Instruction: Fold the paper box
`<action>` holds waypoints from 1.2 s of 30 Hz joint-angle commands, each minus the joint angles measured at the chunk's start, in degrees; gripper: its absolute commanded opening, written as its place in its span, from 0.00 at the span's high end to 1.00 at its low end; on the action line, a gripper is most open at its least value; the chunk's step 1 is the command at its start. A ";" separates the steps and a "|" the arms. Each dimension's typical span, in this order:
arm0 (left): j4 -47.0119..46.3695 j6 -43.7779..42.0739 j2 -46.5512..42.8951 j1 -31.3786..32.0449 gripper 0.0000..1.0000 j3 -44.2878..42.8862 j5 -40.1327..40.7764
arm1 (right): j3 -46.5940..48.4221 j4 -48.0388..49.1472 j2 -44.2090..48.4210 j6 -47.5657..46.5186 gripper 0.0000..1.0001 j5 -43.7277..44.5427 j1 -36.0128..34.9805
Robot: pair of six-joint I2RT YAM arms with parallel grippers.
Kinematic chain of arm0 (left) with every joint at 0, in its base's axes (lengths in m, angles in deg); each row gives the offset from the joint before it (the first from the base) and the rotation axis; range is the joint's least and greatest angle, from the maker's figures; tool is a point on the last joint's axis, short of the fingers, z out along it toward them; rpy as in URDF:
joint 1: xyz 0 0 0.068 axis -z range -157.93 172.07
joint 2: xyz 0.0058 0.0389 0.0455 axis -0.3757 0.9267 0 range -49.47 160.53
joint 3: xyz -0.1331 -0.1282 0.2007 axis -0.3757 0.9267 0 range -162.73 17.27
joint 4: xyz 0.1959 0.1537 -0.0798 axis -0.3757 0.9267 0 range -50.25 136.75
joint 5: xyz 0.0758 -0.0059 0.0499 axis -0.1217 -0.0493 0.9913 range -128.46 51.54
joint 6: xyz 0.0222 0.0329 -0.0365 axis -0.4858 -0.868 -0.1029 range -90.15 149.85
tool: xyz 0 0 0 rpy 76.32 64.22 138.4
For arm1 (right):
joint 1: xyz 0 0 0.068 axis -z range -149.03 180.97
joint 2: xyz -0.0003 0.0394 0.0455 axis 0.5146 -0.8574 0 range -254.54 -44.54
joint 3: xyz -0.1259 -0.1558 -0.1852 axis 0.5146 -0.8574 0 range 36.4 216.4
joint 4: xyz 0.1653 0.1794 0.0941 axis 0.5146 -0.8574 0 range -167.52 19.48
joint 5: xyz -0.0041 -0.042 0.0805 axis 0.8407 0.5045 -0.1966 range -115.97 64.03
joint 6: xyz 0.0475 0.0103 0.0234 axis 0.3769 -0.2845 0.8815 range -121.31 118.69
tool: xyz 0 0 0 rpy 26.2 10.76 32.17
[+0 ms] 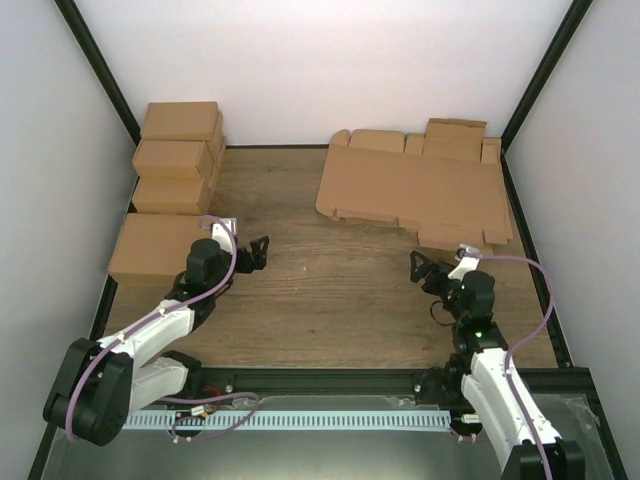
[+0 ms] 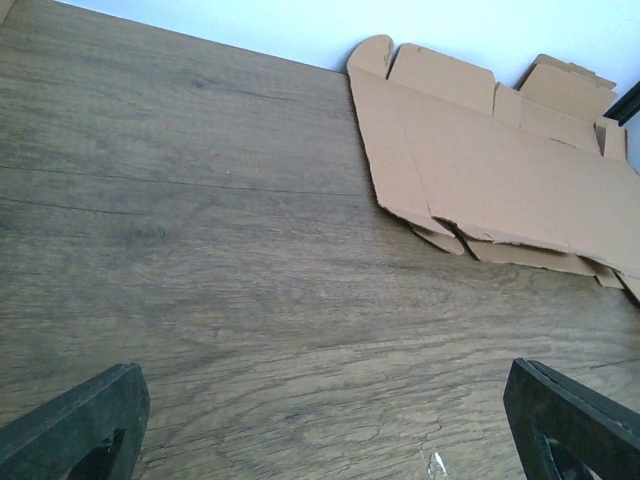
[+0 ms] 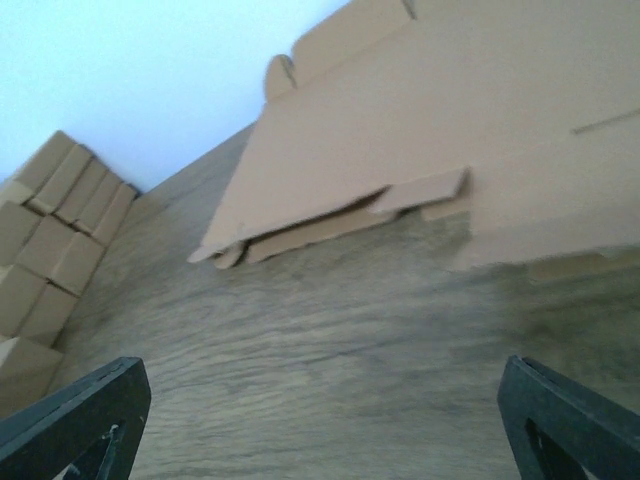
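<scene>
Lying flat, seemingly stacked, paper box (image 1: 410, 185) sits beyond right tool (image 1: 423, 274).

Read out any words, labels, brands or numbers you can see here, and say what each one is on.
None: no text can be read anywhere.
The flat cardboard sheets, the stacked cartons and the wooden table all look plain.
The right wrist view is blurred, but no print shows there either.
</scene>
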 commanded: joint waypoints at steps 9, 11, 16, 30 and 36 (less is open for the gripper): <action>-0.94 0.03 -0.34 0.25 0.00 -0.45 -0.36 | 27.36 -2.88 -30.35 -18.86 0.19 -5.78 -7.90; -0.70 0.01 -0.42 0.24 0.00 -0.54 -0.29 | 31.82 -3.89 -36.19 -22.42 0.19 -2.12 -11.25; -0.53 0.12 -0.91 0.23 0.00 -0.28 -0.08 | 42.06 -7.08 -47.74 -30.90 0.20 -1.86 -13.49; -1.36 0.29 -0.06 0.27 0.00 -0.27 -0.33 | 57.20 -15.39 -65.28 -49.32 0.21 6.98 -19.28; -1.95 0.21 2.64 0.25 0.00 -1.09 -2.08 | 60.53 -14.35 -70.61 -52.17 0.22 11.02 -21.37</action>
